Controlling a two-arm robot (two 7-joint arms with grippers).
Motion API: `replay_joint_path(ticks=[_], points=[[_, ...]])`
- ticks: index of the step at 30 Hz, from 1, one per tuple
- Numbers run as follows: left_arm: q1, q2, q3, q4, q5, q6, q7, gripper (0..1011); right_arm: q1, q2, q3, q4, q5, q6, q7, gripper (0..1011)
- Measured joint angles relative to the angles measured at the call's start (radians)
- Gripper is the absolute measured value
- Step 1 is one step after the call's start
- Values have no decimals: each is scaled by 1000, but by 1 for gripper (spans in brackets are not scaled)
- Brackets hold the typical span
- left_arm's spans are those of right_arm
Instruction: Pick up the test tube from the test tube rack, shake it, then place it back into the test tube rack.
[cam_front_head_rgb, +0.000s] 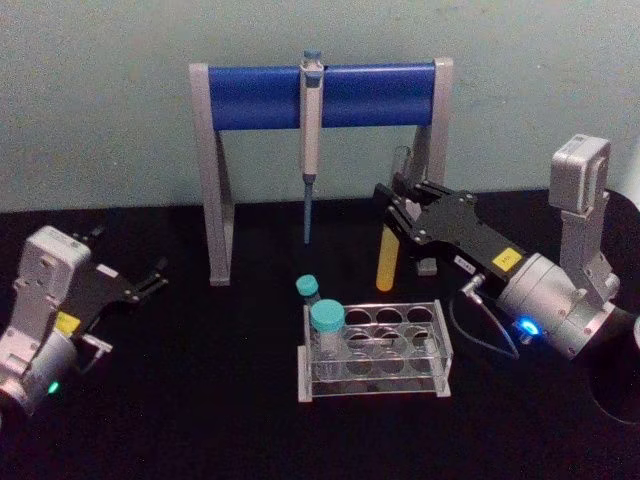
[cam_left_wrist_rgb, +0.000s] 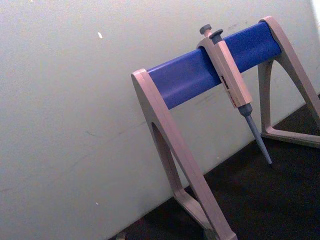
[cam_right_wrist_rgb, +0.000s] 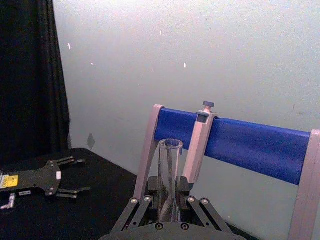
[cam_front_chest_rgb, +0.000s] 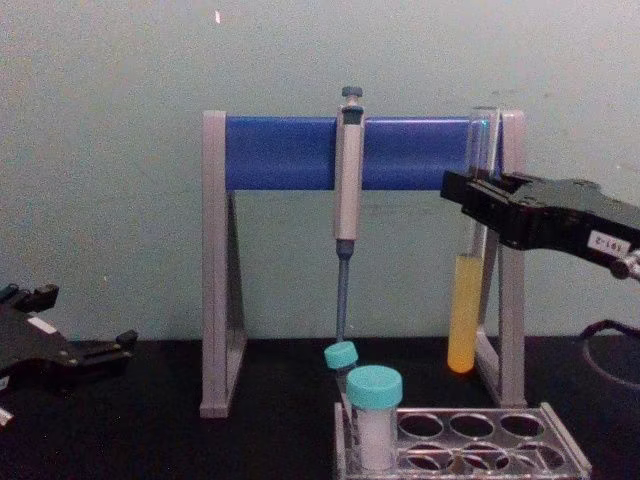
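Test tube rack (cam_front_head_rgb: 440, 350) (2 vials (cam_front_head_rgb: 326, 318) at its left end) sits before the pipette stand (cam_front_head_rgb: 250, 95), test tube (cam_front_head_rgb: 386, 265) above.

Mid-section of test tube (cam_front_chest_rgb: 465, 310) hidden behind right gripper (cam_front_chest_rgb: 478, 205); rack (cam_front_chest_rgb: 498, 445) cropped at chest-view bottom.

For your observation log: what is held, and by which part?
The right gripper holds the test tube by its clear upper part, above the yellow liquid; the left gripper, parked left, holds nothing.

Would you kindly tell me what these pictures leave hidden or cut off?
Test tube: grip zone hidden by the right end effector, chest view.
Test tube rack: base cut off by chest view's bottom edge.
Left end effector: body cut by chest view's left edge.
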Motion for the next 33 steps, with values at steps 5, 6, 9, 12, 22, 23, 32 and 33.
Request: replay_joint_path(ticks=[5, 6, 9, 12, 22, 23, 32, 33], points=[[0, 0, 0, 0, 0, 0, 0, 1001, -3, 2, 6, -1, 0, 0, -3, 230], [0, 0, 0, 0, 0, 0, 0, 1001, -5, 3, 7, -2, 0, 0, -4, 230], [0, 0, 0, 0, 0, 0, 0, 1001, -15, 11, 18, -14, -1, 0, -12, 230], [0, 0, 0, 0, 0, 0, 0, 1001, -26, 18, 28, -24, -1, 1, -18, 230], [0, 0, 0, 0, 0, 0, 0, 1001, -118, 61, 72, -113, 7, 9, -36, 230], [0, 0, 0, 0, 0, 0, 0, 1001, -133, 67, 74, -128, 11, 12, -35, 230], [0, 0, 0, 0, 0, 0, 0, 1001, -162, 66, 35, -161, 31, 22, 6, 230], [0, 0, 0, 0, 0, 0, 0, 1001, -158, 63, 29, -157, 33, 22, 9, 230]])
